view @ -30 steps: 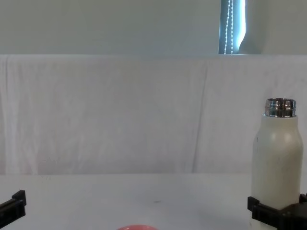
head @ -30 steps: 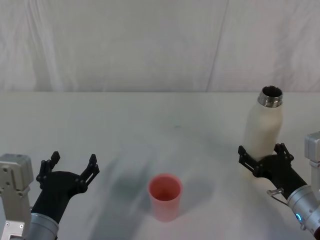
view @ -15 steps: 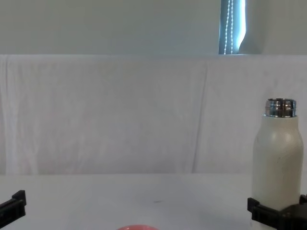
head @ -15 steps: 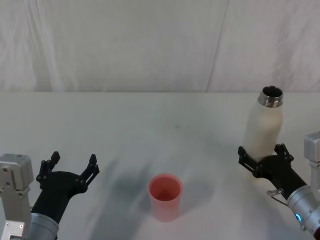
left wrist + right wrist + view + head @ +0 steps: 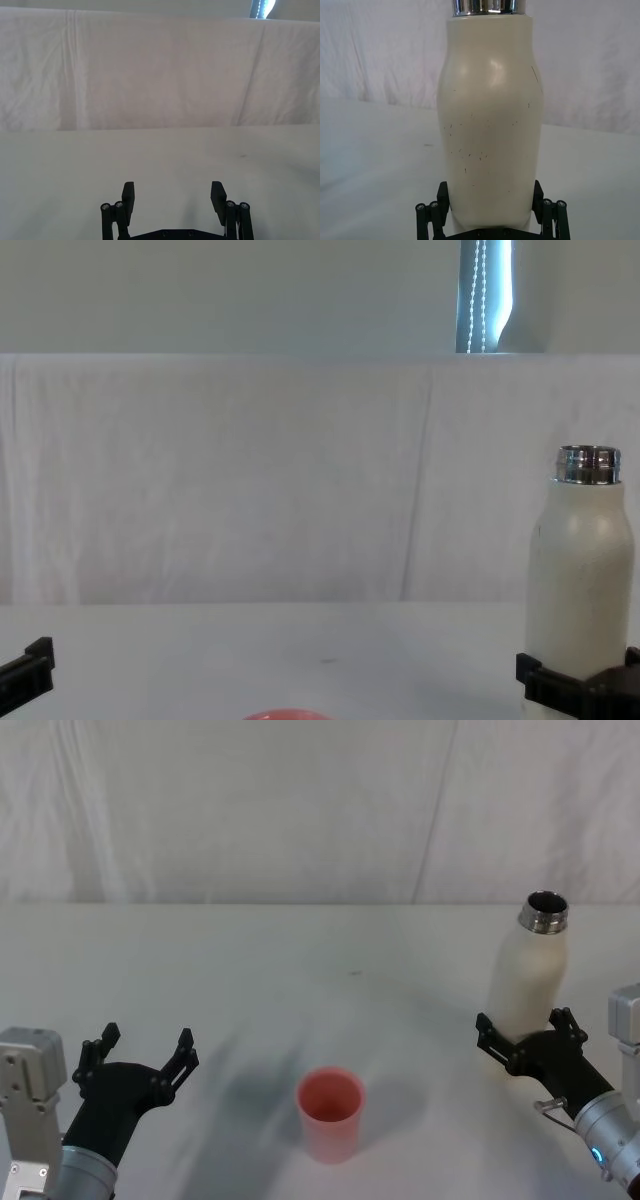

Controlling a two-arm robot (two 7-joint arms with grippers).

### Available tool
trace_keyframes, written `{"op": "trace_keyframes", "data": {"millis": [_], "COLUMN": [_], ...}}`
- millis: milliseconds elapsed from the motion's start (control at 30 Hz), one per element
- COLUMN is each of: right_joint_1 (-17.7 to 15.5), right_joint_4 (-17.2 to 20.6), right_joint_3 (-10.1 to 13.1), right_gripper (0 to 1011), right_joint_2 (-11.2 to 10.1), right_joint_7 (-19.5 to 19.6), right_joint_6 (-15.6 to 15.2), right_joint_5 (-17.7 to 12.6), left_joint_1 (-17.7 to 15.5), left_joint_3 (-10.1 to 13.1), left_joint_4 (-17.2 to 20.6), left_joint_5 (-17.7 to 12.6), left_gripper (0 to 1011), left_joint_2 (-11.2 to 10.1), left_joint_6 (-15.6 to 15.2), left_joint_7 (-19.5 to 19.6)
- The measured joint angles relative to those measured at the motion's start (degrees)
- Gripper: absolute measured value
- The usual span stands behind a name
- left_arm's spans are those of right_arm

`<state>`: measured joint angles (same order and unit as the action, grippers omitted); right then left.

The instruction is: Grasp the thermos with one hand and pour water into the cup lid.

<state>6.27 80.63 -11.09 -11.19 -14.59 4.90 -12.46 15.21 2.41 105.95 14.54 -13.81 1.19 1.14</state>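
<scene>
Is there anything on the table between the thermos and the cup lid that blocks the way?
Nothing visible does. The right gripper sits around the base of the upright thermos, and bare table lies between it and the cup lid.

table (image 5: pixel 300 950) bare between thermos (image 5: pixel 527 970) and cup lid (image 5: pixel 330 1112); backdrop cloth (image 5: pixel 300 810) bounds far edge

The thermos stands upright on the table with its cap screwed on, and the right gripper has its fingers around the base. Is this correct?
Not quite: the thermos has no cap. The head view shows its steel neck open, with a dark mouth. The rest holds: it stands upright on the table, with the right gripper around its base.
</scene>
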Motion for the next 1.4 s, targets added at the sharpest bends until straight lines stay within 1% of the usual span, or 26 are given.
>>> {"op": "trace_keyframes", "data": {"millis": [333,867,1233,1400], "right_joint_1": [-0.3,-1.5,-3.6,-4.1], "right_joint_4": [0.5,1.8,4.1,4.8], "right_joint_3": [0.2,0.3,1.3,1.5], "right_gripper": [1002,1002,1001,1001], "right_joint_2": [-0.1,-1.8,-3.6,-4.1], "right_joint_7": [-0.1,-1.8,-2.7,-2.8], "right_joint_6": [0.1,0.1,-0.2,-0.3], "right_joint_5": [-0.5,-2.0,-4.1,-4.6], "left_joint_1": [0.0,0.0,0.0,0.0], "left_joint_3": [0.0,0.0,0.0,0.0], "left_joint_4": [0.0,0.0,0.0,0.0], "left_joint_5": [0.0,0.0,0.0,0.0], "left_gripper": [1001,1001,1001,1001], "left_joint_2": [0.0,0.0,0.0,0.0], "left_joint_6": [0.0,0.0,0.0,0.0], "left_joint_7": [0.0,0.0,0.0,0.0]}}
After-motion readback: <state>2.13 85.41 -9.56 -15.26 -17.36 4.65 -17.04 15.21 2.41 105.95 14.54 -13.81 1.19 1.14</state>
